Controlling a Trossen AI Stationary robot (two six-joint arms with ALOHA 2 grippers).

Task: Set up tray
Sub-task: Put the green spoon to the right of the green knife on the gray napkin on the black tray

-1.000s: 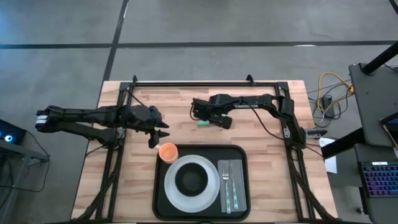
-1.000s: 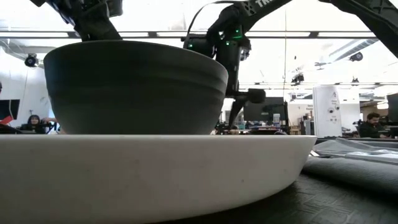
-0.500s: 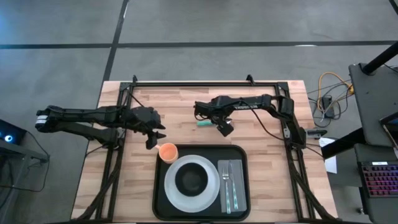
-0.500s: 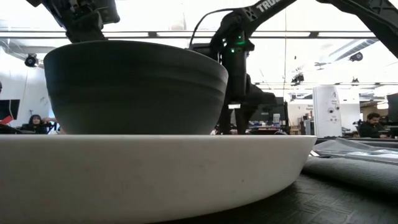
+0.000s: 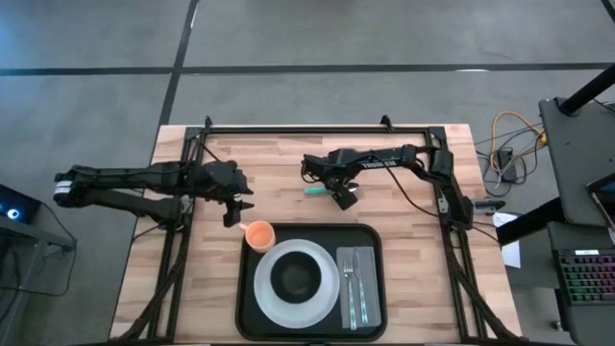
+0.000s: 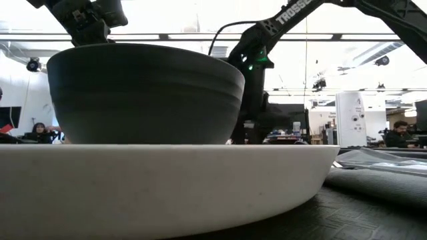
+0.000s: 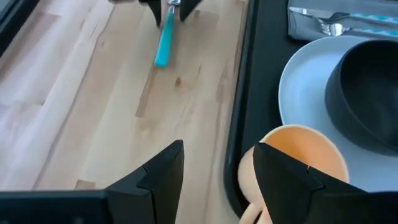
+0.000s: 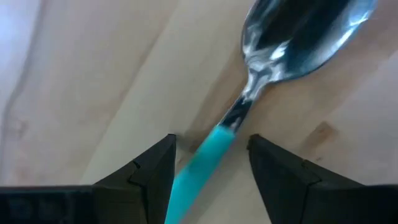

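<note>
So we're at the spoon pickup. The right tool (image 8: 211,163) sits low over the teal-handled metal spoon (image 8: 249,112) lying on the wooden table (image 5: 404,163) toward its far edge, fingers apart either side of the handle, not clamped yet. Big black rectangular tray (image 5: 370,312) is at the near edge. Left tool (image 7: 217,168) waits gaping beside the orange cup (image 7: 298,158). Next we'd guess: close up, lift, carry it trayward.
</note>
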